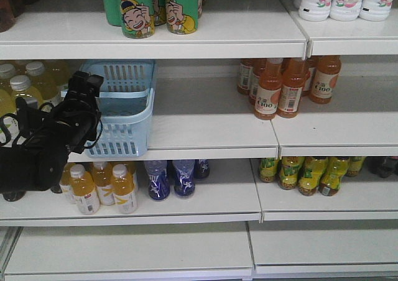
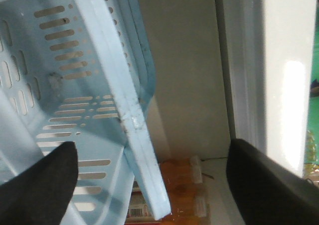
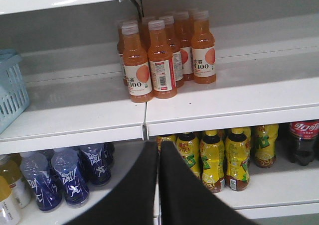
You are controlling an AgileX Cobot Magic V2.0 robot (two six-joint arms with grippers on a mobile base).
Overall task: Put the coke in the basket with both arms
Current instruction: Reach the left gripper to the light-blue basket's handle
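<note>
- Shelving fills the front view. The pale blue basket (image 1: 118, 141) sits at the left end of the middle shelf, its front wall at the shelf's front edge. The black left arm (image 1: 53, 135) reaches in from the left and covers the basket's near left corner.
- Orange C100 bottles (image 1: 283, 88) cluster near the right end of that same shelf board, well apart from the basket. Green cartoon cans (image 1: 158, 7) stand at the front edge of the top shelf above it.
- On the lower shelf stand yellow juice bottles (image 1: 99, 188), blue bottles (image 1: 171, 178) and yellow-green bottles (image 1: 308, 175). The dark bottles cut off at the far right edge are probably the coke (image 1: 384, 165).
- In the left wrist view, the left gripper (image 2: 149, 185) has its fingers spread wide. The basket's thick rim runs down between them, with orange bottles behind.
- In the right wrist view, the right gripper (image 3: 159, 185) is pressed closed on nothing, low in front of the lower shelf. The coke, red-labelled, stands at that shelf's right end, just beside the yellow-green bottles, which stand between it and the gripper.
</note>
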